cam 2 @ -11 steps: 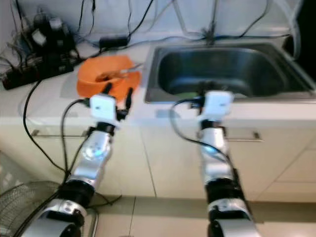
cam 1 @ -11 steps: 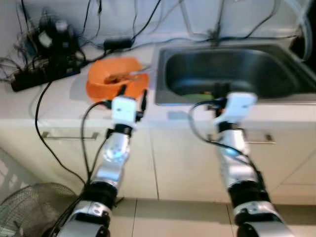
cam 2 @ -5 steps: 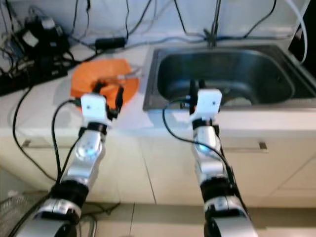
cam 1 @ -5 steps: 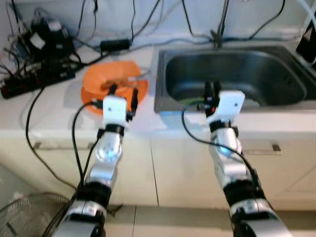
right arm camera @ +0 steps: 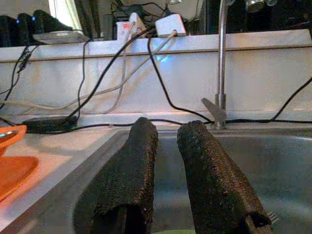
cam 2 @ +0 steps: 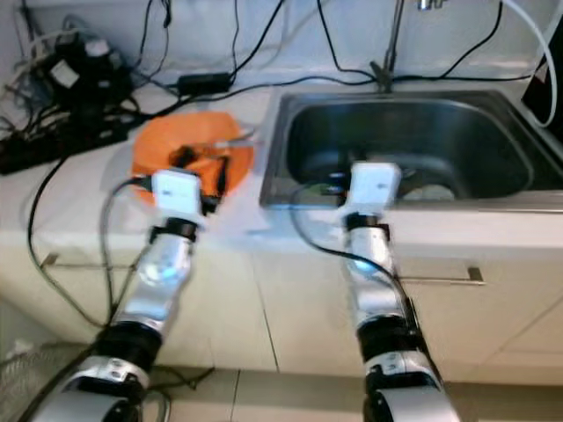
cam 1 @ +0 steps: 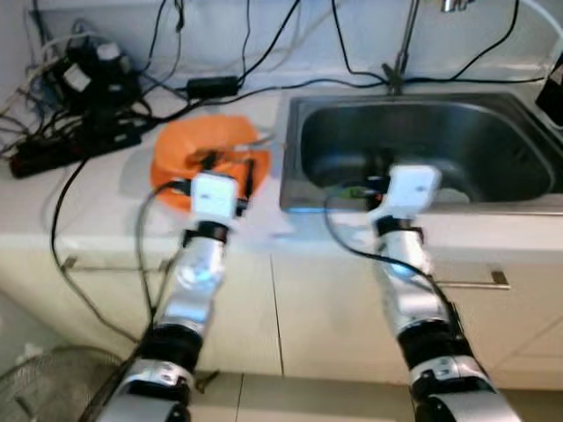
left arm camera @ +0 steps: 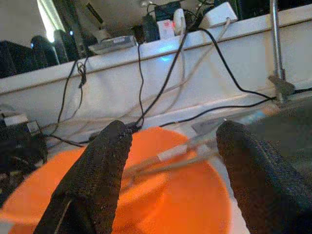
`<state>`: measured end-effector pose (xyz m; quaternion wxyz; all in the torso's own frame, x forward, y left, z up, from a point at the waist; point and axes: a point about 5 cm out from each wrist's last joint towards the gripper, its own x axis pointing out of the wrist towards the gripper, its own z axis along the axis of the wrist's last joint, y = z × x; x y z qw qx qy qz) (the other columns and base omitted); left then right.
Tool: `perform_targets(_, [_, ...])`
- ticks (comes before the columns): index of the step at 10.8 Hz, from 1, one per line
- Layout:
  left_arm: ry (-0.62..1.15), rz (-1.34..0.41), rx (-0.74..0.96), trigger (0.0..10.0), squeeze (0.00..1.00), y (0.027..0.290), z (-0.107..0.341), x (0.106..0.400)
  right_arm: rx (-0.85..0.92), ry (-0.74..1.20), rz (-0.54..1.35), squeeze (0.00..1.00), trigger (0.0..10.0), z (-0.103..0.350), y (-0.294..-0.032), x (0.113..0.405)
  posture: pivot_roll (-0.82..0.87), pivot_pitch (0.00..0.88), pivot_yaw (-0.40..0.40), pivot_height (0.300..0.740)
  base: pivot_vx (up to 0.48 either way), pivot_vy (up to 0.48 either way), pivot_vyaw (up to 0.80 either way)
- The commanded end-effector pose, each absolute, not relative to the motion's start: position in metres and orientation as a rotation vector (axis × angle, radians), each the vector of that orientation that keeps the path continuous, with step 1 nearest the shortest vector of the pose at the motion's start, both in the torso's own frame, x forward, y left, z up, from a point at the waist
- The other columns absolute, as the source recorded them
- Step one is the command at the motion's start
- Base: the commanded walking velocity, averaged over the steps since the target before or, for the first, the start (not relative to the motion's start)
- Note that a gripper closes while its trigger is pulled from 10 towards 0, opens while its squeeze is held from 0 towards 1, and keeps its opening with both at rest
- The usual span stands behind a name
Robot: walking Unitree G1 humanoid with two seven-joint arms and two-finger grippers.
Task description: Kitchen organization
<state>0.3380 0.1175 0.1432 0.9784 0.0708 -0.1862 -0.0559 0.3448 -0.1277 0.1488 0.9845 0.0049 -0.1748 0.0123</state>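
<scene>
Arms: you have two silver, glossy jointed limbs with black bands at the elbows.
Wrists: each ends in a white boxy housing.
Cables: a black cable loops off each wrist housing.
Left claw (left arm camera: pixel 168 187): two long black fingers (left arm camera: pixel 92 187) with a rough, grainy skin.
Right claw (right arm camera: pixel 168 187): the same coarse black fingers (right arm camera: pixel 129 183).
</scene>
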Motion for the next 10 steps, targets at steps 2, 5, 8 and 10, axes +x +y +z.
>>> perform_targets(2, [-0.390, -0.142, 0.145, 10.0, 0.00, 0.1083, 0.1459, 0.3365, 0.010, -0.369, 0.007, 0.00, 10.0, 0.1540, -0.1349, 0.3471, 0.08, 0.000, 0.081, 0.740, 0.292, 0.000, 0.00])
perform_targets(5, [-0.394, -0.155, 0.152, 10.0, 0.00, 0.1061, 0.1465, 0.3361, 0.009, -0.369, 0.009, 0.00, 10.0, 0.1542, -0.1346, 0.3472, 0.09, 0.000, 0.077, 0.740, 0.296, 0.000, 0.00])
perform_targets(8, [-0.403, -0.171, 0.161, 10.0, 0.00, 0.1035, 0.1472, 0.3344, 0.008, -0.374, 0.008, 0.00, 10.0, 0.1555, -0.1352, 0.3477, 0.08, 0.000, 0.076, 0.740, 0.295, 0.000, 0.00])
perform_targets(10, [-0.424, -0.190, 0.160, 10.0, 0.00, 0.1005, 0.1495, 0.3323, 0.010, -0.373, 0.010, 0.00, 10.0, 0.1552, -0.1347, 0.3477, 0.09, 0.000, 0.076, 0.740, 0.000, 0.000, 0.00])
